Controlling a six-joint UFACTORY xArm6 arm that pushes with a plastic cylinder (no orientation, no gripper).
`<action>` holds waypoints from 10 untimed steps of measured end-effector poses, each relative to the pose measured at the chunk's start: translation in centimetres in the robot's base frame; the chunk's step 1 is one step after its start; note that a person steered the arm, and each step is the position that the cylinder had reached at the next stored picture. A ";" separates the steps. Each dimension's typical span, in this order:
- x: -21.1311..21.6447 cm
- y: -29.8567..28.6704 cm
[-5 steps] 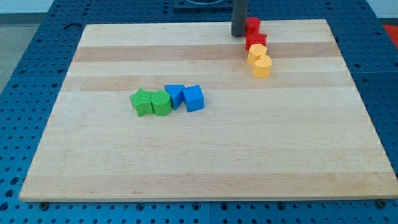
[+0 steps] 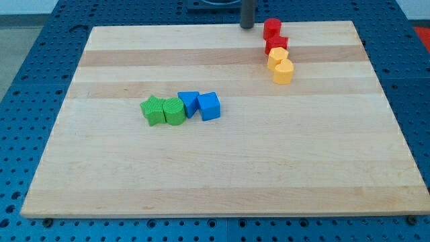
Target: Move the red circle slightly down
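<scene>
Your tip (image 2: 247,26), a bare rod with no jaws to open or close, has pulled back from touching the round red wooden block (image 2: 271,27) to the board's top edge, now apart, left of it. Below-right: the second red block (image 2: 275,44), then two yellow blocks (image 2: 280,64). No push yet; approach from above.
</scene>
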State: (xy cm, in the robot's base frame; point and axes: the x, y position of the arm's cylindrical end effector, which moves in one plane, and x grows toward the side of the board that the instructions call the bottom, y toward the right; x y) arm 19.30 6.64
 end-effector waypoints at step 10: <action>3.0 2.8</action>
